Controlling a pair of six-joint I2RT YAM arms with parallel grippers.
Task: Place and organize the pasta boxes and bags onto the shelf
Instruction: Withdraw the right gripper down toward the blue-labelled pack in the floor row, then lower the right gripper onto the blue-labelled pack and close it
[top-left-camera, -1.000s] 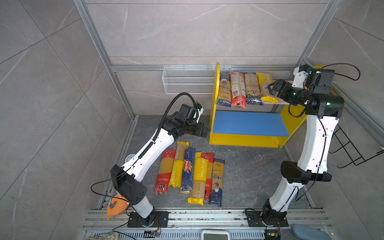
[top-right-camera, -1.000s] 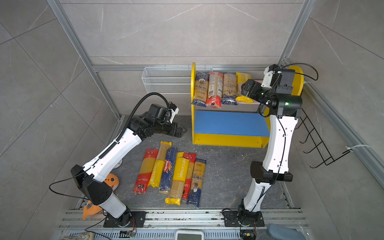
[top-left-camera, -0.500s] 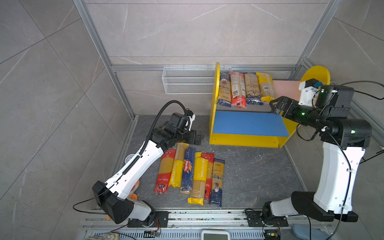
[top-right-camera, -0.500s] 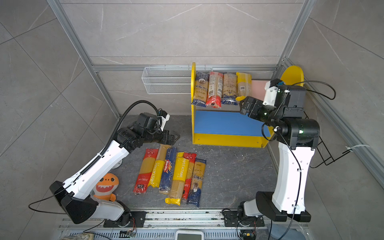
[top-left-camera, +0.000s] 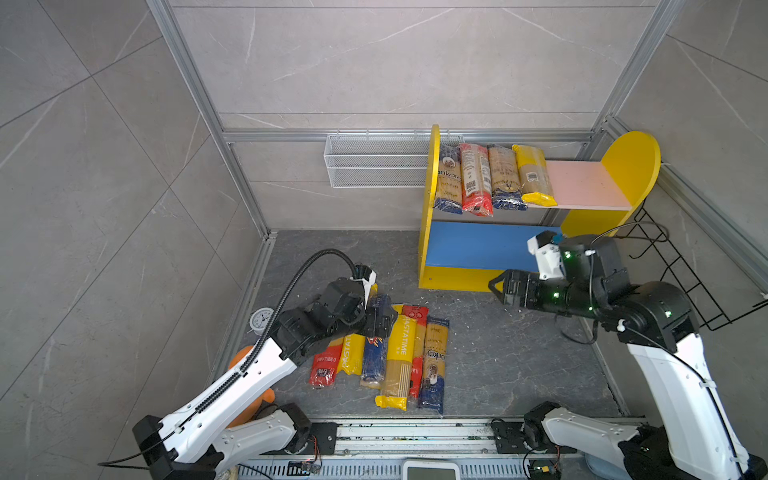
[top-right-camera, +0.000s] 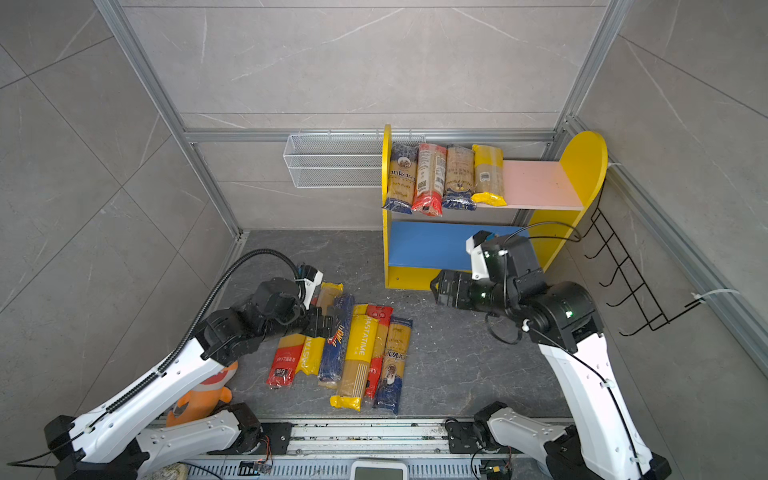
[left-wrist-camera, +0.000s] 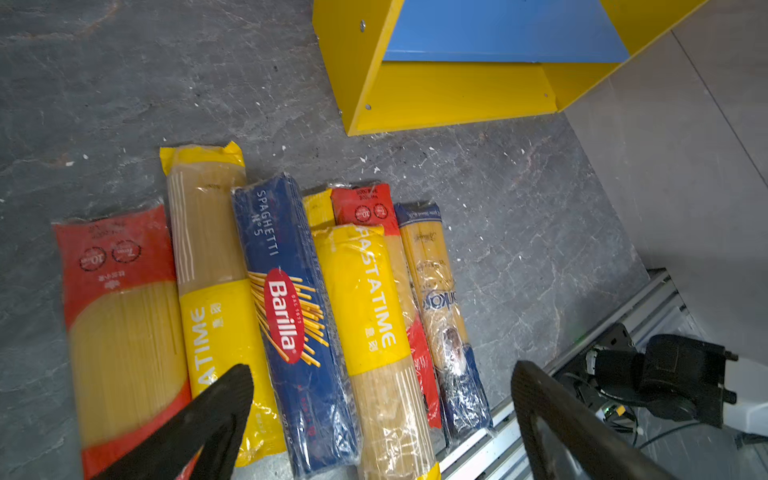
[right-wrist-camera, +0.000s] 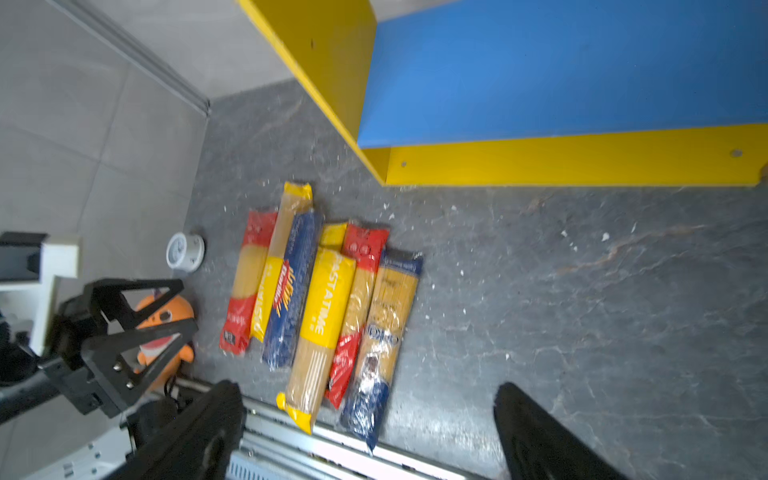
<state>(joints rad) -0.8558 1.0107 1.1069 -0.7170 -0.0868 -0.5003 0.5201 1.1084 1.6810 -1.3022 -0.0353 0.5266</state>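
Glossy clear-plastic spaghetti bags (left-wrist-camera: 365, 299), matt painted shelf (top-left-camera: 478, 251), rough stone-look floor (top-left-camera: 519, 357), metal wire-mesh basket (top-left-camera: 374, 166)

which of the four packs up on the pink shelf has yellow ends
The yellow-ended pack, at the right end of the row in a top view, beside the bare pink board. The other three have dark blue or red ends.

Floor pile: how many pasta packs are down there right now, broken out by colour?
Red-ended bags: 2
Yellow bags: 3, one mostly buried under another
Dark blue: 2, the Barilla pack and a blue-ended bag
Total: 7
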